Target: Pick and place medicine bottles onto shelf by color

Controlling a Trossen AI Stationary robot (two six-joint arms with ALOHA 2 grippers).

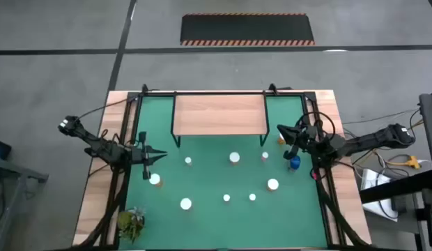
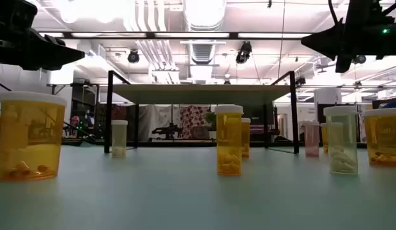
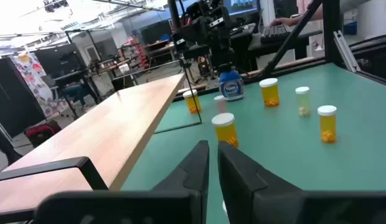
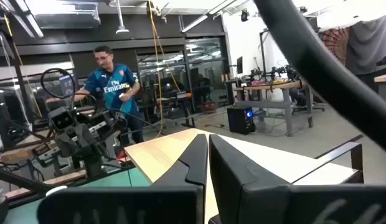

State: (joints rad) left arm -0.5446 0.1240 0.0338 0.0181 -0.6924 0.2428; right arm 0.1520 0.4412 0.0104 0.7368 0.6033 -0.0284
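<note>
High view: the shelf (image 1: 219, 114) stands bare at the mat's (image 1: 202, 216) far edge. 8 capped bottles (image 1: 234, 158) lie scattered on open mat in front of it, well apart, and the blue bottle (image 1: 294, 164) stands near the right edge. The left hand (image 1: 157, 157), fingers together, hangs just beside a bottle (image 1: 155, 180). The right hand (image 1: 281, 131), fingers together, hangs beside the shelf's right end. A plant (image 1: 132, 222) sits at the near left corner.
</note>
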